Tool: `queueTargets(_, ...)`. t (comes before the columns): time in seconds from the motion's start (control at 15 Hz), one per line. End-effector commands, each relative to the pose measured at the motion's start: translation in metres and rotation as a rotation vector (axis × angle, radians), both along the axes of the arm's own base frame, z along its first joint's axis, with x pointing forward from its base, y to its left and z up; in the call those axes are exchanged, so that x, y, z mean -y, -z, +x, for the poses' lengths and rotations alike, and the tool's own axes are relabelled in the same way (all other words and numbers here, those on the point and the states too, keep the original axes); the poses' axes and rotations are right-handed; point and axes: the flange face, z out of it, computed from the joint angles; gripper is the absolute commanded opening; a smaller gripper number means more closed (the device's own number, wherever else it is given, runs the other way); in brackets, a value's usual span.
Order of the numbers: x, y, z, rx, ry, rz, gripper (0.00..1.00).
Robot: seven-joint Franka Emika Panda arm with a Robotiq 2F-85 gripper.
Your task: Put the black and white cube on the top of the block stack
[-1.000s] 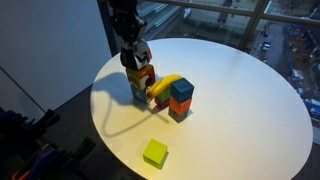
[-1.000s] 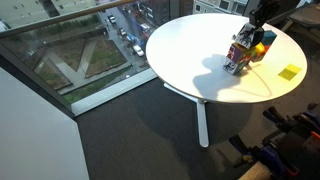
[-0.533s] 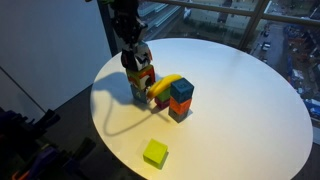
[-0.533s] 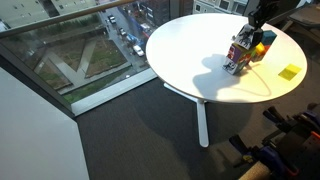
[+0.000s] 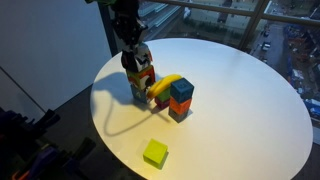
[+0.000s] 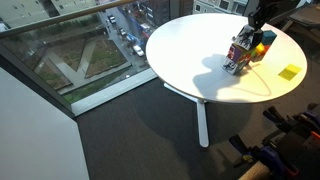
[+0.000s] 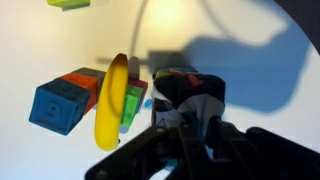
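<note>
Gripper (image 5: 135, 56) straight above block stack (image 5: 141, 84), fingers pinching black and white cube (image 5: 139, 61). Cube sits right at top of stack, looks like it's touching the orange-yellow top block, but too small to be sure. Banana (image 5: 167, 86) leans against stack, with blue-over-red cubes (image 5: 181, 99) just beside it. Lime-green cube (image 5: 155, 152) well apart near edge of round white table (image 5: 240, 100). Wrist view is fairly sharp, showing banana (image 7: 112, 100), coloured blocks, table and dark fingers.
</note>
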Motion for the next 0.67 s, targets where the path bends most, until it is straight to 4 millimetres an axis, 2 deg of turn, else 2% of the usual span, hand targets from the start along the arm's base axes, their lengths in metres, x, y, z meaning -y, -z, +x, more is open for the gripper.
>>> queueTargets(0.0,0.0042,-0.0033,0.0050,-0.008,0.016,0.011,0.38)
queueTargets(0.2,0.0050,-0.0023,0.0048,-0.008,0.016,0.011,0.52)
queueTargets(0.33,0.0055,-0.0019,0.0046,-0.009,0.016,0.011,0.69)
queueTargets(0.6,0.0063,-0.0015,0.0038,-0.011,0.017,0.013,0.99)
